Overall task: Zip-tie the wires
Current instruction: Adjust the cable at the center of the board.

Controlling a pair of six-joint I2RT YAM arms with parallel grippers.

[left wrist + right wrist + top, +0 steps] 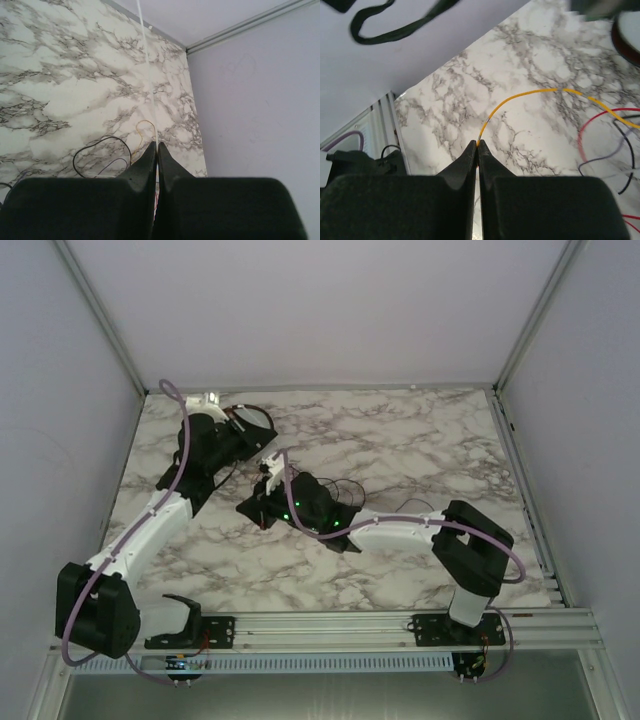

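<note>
The wires (600,125) are thin strands of yellow, red, black and purple, curling on the marble table (420,440) near its middle. In the right wrist view my right gripper (478,145) is shut on the end of the yellow wire (530,95), which arcs away to the right. A thin white zip tie (149,60) runs straight up from between the tips of my left gripper (156,145), which is shut on it. A black wire loop (100,145) and a yellow strand (145,124) lie just beyond those tips. From above, both arms reach over the left half of the table.
A round dark-rimmed dish (626,30) sits at the top right of the right wrist view. Grey walls (580,360) close in the table on three sides. An aluminium rail (400,625) runs along the near edge by the arm bases.
</note>
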